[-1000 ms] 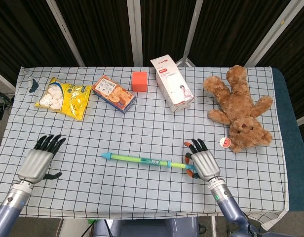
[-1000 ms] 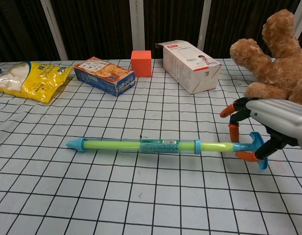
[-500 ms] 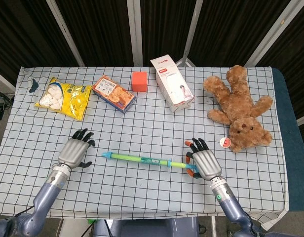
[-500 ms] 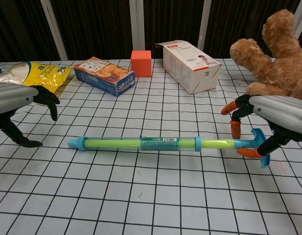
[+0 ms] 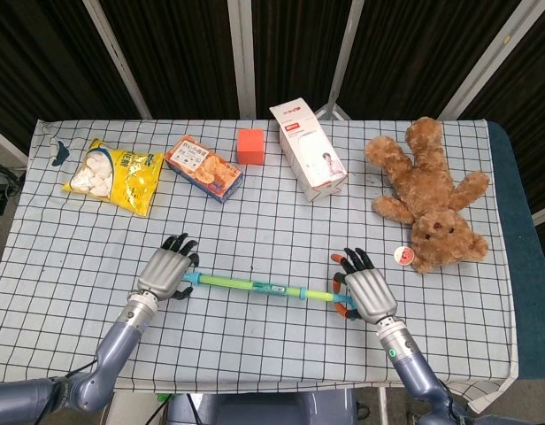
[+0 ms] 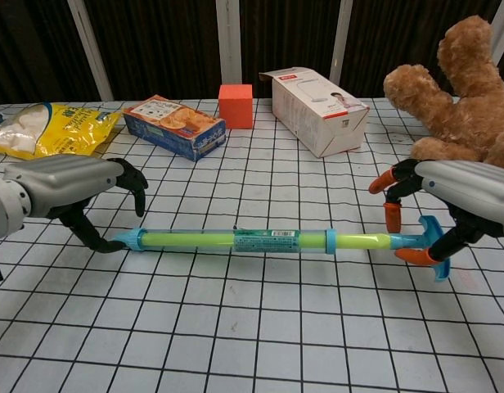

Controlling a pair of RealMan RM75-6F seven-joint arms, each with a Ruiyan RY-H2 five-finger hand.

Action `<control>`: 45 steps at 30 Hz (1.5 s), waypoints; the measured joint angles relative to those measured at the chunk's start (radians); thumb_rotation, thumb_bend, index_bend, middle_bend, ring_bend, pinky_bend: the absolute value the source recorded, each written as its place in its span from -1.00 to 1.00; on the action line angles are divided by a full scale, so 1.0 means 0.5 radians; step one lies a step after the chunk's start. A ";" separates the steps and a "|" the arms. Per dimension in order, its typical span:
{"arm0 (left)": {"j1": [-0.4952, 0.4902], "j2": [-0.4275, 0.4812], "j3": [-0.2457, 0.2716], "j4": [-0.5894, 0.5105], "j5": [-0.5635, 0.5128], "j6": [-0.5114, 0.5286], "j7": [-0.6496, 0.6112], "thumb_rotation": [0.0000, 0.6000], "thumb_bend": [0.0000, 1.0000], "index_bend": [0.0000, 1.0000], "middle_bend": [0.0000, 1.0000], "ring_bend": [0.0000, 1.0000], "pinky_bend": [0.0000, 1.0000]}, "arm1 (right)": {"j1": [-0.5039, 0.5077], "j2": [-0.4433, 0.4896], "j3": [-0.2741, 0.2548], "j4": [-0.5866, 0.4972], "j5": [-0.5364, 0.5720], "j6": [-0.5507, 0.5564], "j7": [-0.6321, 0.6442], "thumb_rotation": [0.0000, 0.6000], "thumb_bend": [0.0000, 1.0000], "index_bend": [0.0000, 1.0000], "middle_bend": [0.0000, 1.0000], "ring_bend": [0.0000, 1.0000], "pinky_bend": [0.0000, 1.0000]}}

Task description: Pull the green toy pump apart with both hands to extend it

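The green toy pump lies flat on the checked cloth, its blue nozzle pointing left and its blue T-handle at the right. My left hand arches over the nozzle end. In the chest view, the left hand has its fingers spread and its thumb tip touches the cloth beside the nozzle. My right hand holds the handle end. In the chest view the right hand has its orange-tipped fingers raised above the yellow rod and its thumb against the handle. Only the right hand grips the pump.
Along the back stand a yellow snack bag, an orange and blue box, a red cube and a white carton. A brown teddy bear lies at the right, with a small red and white cap beside it.
My left hand has travelled from the table's left edge rightward to the pump's nozzle end. The right hand and the pump have barely moved.
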 measured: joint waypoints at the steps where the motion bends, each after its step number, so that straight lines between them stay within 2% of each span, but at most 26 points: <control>1: -0.014 -0.018 0.002 0.016 -0.017 -0.003 0.006 1.00 -0.23 -0.25 -0.75 -1.00 -0.78 | 0.001 0.000 -0.001 0.001 0.000 0.000 -0.001 1.00 -0.18 0.31 -0.60 -1.00 -1.00; 12: -0.113 -0.140 0.038 0.111 -0.070 0.007 -0.035 1.00 -0.18 -0.20 -0.73 -1.00 -0.78 | 0.008 0.006 -0.007 -0.008 0.001 0.008 0.009 1.00 -0.17 0.32 -0.59 -1.00 -1.00; 18: -0.138 -0.164 0.052 0.113 -0.062 0.028 -0.049 1.00 -0.16 -0.06 -0.70 -1.00 -0.78 | 0.011 0.010 -0.005 -0.013 0.004 0.013 0.015 1.00 -0.17 0.32 -0.59 -1.00 -1.00; 24: -0.165 -0.187 0.076 0.139 -0.114 0.042 -0.035 1.00 -0.15 -0.05 -0.70 -1.00 -0.78 | 0.013 0.017 -0.007 -0.026 0.008 0.016 0.014 1.00 -0.17 0.32 -0.58 -1.00 -1.00; 29: -0.171 -0.196 0.085 0.137 -0.108 0.065 -0.059 1.00 0.01 0.02 -0.67 -1.00 -0.78 | 0.014 0.021 -0.009 -0.034 0.003 0.023 0.017 1.00 -0.17 0.32 -0.58 -1.00 -1.00; 45: -0.102 -0.038 0.190 -0.020 0.024 0.171 -0.172 1.00 0.07 0.12 -0.65 -1.00 -0.78 | 0.012 0.048 0.014 -0.048 0.017 0.054 0.041 1.00 -0.16 0.34 -0.57 -1.00 -1.00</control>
